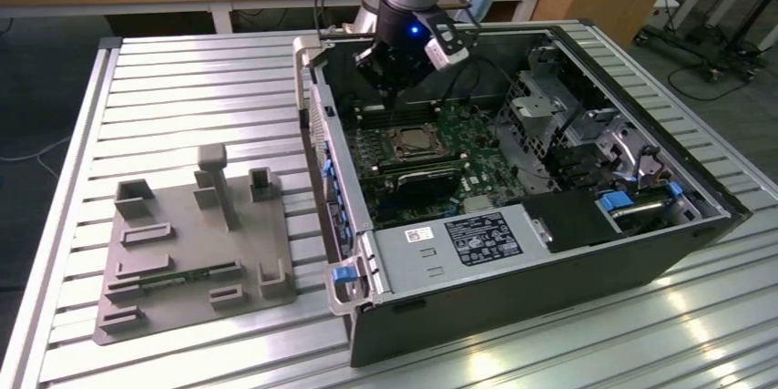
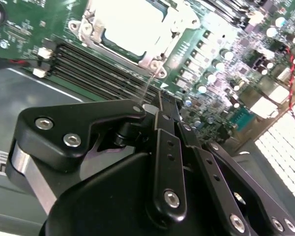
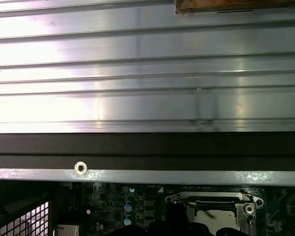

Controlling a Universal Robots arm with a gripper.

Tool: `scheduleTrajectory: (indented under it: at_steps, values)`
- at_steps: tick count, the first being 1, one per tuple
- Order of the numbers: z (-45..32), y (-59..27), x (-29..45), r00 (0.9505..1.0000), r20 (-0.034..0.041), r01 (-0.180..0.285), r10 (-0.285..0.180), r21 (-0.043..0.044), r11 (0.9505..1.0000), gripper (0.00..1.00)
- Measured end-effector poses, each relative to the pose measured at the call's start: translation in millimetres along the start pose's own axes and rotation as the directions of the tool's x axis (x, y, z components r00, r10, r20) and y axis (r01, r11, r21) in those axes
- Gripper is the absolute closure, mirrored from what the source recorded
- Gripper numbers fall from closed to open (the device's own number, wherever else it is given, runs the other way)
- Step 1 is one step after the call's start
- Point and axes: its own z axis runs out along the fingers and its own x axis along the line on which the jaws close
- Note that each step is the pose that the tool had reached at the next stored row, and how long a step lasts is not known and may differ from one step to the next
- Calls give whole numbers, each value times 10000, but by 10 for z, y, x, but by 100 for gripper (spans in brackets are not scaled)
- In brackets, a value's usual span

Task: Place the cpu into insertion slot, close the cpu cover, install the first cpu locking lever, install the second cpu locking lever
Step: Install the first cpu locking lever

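The cpu [image 2: 130, 27] sits in the insertion slot [image 1: 396, 145], and the cpu cover [image 2: 95, 24] looks to be down around it, so I judge the locking-lever steps are in hand. The gripper [image 2: 163, 101] hovers just beside the socket, jaws drawn narrow with nothing seen between them, and a thin wire locking lever [image 2: 150, 86] rises next to their tip. Latching it calls for a fine, steady press. The second wrist view gives this detail, while the exterior view shows the open computer case [image 1: 680, 252] on the slatted worktop [image 1: 195, 88].
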Motion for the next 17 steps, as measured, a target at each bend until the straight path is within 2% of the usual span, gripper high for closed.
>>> scheduleTrajectory:
  at_steps: [17]
  values:
    - [14, 12, -84, 10000, -2, 72, -72, 2, 10000, 89]
